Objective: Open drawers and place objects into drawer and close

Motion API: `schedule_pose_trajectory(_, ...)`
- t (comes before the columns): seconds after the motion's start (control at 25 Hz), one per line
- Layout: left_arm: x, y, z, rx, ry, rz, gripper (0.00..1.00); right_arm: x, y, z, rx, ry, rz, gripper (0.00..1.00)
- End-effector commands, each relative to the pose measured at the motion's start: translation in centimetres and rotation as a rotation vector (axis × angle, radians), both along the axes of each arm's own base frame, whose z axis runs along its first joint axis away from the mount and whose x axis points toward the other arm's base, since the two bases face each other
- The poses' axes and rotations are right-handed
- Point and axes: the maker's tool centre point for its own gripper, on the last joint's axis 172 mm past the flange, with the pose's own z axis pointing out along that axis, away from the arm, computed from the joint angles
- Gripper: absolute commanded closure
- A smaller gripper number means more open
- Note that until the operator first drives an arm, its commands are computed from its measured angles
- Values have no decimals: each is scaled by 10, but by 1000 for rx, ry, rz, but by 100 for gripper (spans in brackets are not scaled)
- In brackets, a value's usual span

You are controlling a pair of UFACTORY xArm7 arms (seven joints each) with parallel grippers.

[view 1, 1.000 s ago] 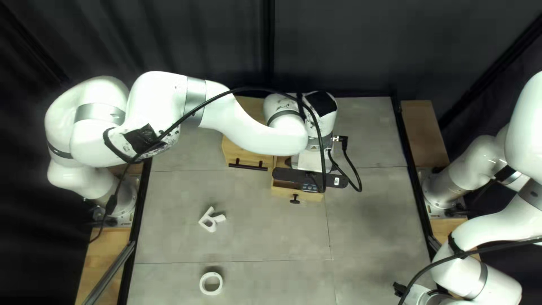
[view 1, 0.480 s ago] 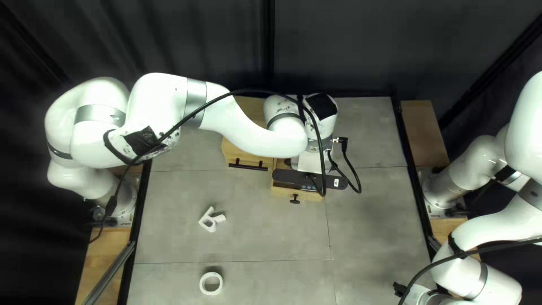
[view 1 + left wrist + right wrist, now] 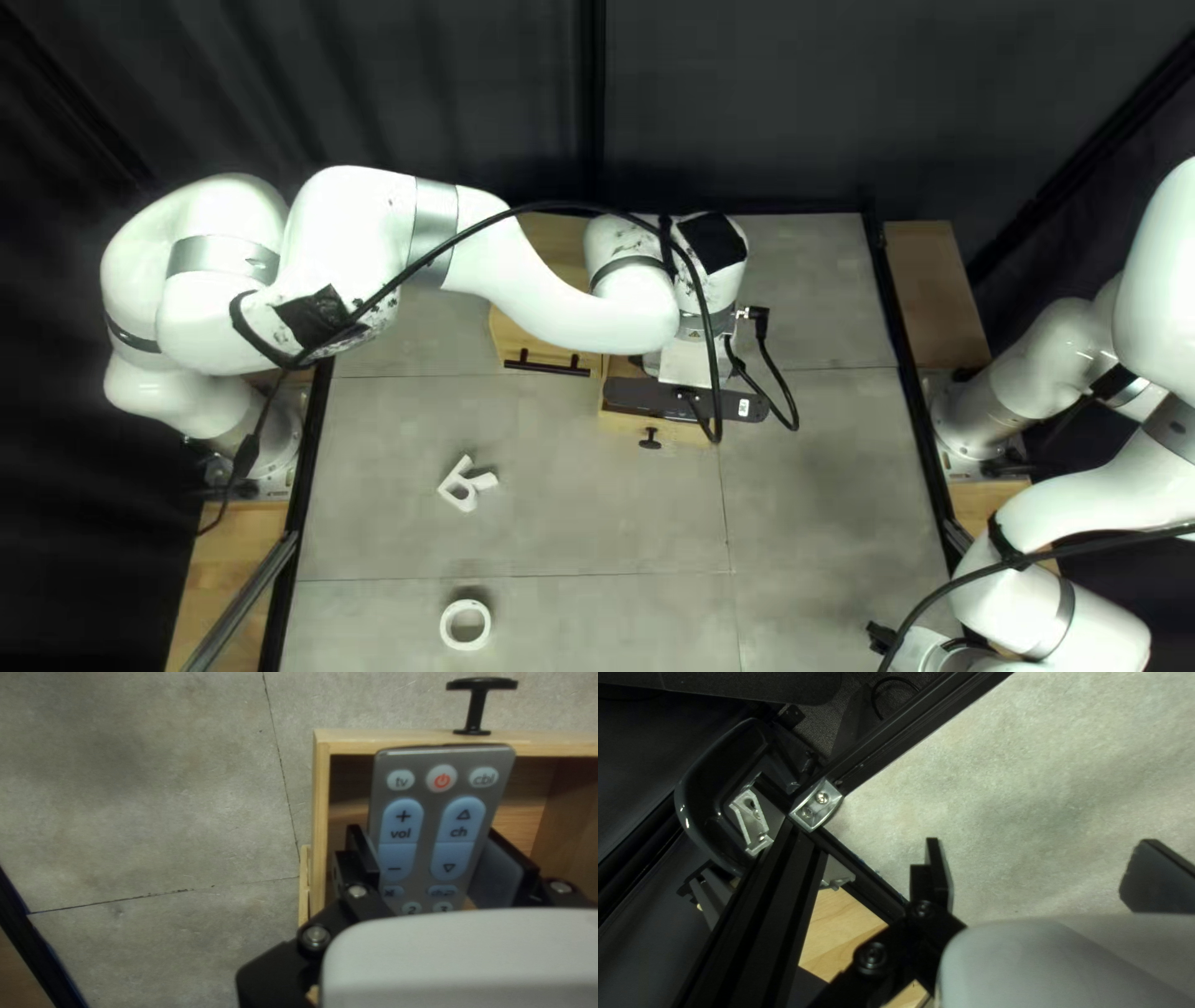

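My left gripper (image 3: 688, 364): fingers closed on the remote (image 3: 431, 835), one on each long edge. The remote is over the open drawer (image 3: 320, 821), its power-button end near the front wall; contact with that wall cannot be determined. Drawer knob (image 3: 477, 709) noted on the outer face. Wooden cabinet (image 3: 543, 336) stands behind. On the table (image 3: 598, 498): white letter R (image 3: 463, 485), white ring (image 3: 449, 626). My right gripper (image 3: 1042, 843): fingers wide apart above the table surface, near a metal corner bracket (image 3: 815, 806).

A dark curtain (image 3: 871, 100) hangs behind the grey, seamed tabletop (image 3: 822, 498)
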Motion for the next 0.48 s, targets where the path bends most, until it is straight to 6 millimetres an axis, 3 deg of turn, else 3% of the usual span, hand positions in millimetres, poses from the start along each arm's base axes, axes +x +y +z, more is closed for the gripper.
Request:
schedule_pose_trajectory(0.04,1,1,0,5,-3,-4,100,0,0,0,0,0,0,0)
schedule_pose_trajectory(0.48,2,5,-4,10,0,-19,100,0,0,0,0,0,0,0)
